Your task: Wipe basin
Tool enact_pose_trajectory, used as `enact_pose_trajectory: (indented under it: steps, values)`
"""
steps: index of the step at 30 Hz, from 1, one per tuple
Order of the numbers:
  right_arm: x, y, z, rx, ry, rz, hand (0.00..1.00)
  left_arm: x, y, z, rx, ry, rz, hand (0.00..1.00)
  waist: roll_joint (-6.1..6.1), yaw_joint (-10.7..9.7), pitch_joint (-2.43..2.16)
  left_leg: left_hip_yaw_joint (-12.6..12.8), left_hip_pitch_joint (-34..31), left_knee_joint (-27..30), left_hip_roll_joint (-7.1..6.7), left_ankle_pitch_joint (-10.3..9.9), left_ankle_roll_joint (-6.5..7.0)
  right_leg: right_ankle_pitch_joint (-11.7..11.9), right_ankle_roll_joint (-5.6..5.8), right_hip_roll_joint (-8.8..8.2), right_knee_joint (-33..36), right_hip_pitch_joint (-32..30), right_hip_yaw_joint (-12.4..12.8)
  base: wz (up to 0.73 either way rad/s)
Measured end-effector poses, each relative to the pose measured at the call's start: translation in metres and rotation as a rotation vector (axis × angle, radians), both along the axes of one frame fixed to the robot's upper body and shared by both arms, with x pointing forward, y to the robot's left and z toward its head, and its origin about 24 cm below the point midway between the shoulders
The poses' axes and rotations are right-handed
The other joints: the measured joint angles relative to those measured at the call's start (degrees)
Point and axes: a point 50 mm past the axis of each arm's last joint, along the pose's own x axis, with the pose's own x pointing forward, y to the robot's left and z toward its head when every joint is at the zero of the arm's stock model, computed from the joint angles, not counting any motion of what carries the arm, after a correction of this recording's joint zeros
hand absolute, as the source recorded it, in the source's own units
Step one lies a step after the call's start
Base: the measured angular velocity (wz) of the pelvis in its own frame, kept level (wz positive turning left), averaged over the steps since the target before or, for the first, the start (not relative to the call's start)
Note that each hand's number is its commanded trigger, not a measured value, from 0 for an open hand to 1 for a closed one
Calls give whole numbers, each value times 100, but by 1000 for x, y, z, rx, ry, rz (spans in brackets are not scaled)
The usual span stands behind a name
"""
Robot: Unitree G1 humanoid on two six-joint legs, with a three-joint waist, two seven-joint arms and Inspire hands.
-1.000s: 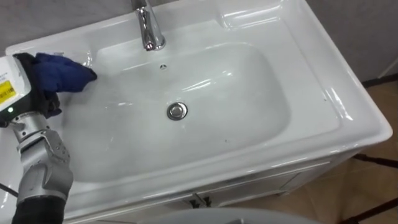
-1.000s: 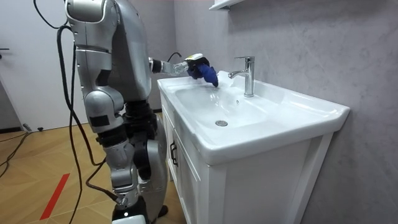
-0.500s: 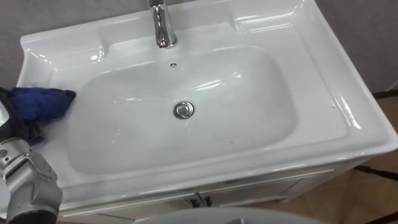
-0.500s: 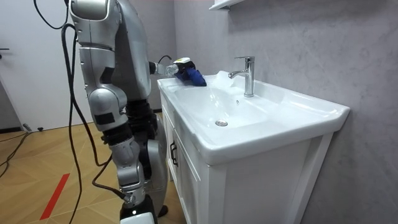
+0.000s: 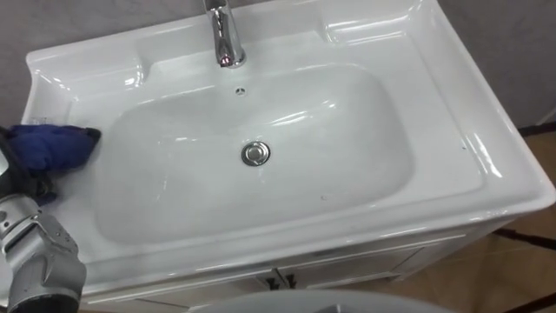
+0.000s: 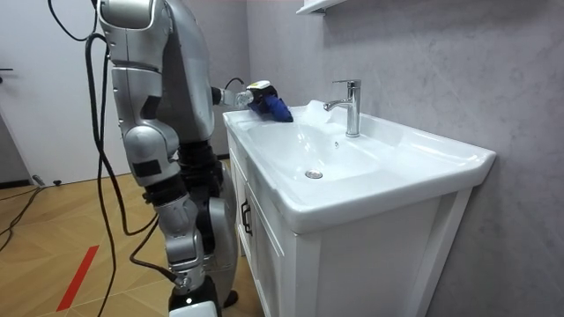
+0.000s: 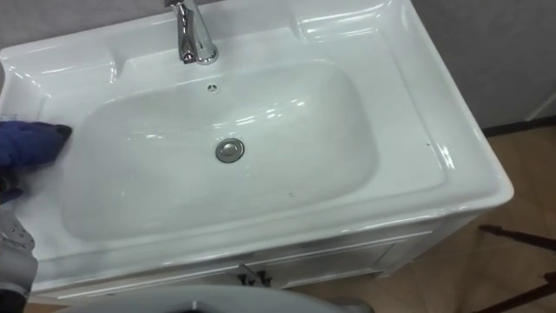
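A white basin (image 5: 452, 104) with a round metal drain (image 5: 254, 154) and a chrome tap (image 5: 225, 36) lies before me. My left hand (image 5: 16, 178) is at the basin's left rim, its fingers curled round a blue cloth (image 5: 50, 145) that rests on the rim's flat ledge. In the room view the left hand (image 6: 251, 94) holds the blue cloth (image 6: 273, 106) at the back corner of the basin (image 6: 414, 167), away from the tap (image 6: 351, 104). The bowl shows faint wet streaks.
The basin sits on a white cabinet (image 6: 352, 264) against a grey wall (image 6: 441, 62). I stand at its front, on wooden floor (image 6: 70, 246). A red line (image 6: 77, 275) marks the floor at the room view's left.
Over the last second my left hand drew the blue cloth back from the bowl's upper left onto the left rim. The eye views shifted too. The hand has moved only slightly in the last half second.
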Motion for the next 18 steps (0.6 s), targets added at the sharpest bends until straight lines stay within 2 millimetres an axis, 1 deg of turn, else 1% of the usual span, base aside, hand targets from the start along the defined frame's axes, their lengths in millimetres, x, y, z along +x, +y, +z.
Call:
enact_pose_trajectory:
  steps: [2,8,13,14,18]
  values:
    - [0,0,0,-2,0,0,0,2,-1,4,6,-18,-7,100,26,1,13,0,0,0,-1,0,0,0,0,-1,0,0,0,0]
    - [-1,0,0,-1,1,-7,0,7,-3,13,18,-58,-22,100,76,-1,9,-1,0,0,-3,0,0,-1,1,-3,0,1,-6,0]
    - [-3,0,0,3,-1,-24,0,11,-5,20,28,-94,-38,100,83,-21,12,-2,-3,0,-5,0,0,-1,2,-9,-8,0,-23,0]
    - [-6,0,0,2,5,-28,0,11,-6,22,30,-101,-42,100,84,-23,11,-2,-1,1,-6,0,0,-2,4,-12,-7,2,-27,0]
    - [-6,0,0,-5,4,-30,0,12,-6,23,32,-106,-44,100,94,-25,9,-2,-1,1,-7,0,0,-2,4,-15,-6,3,-36,0]
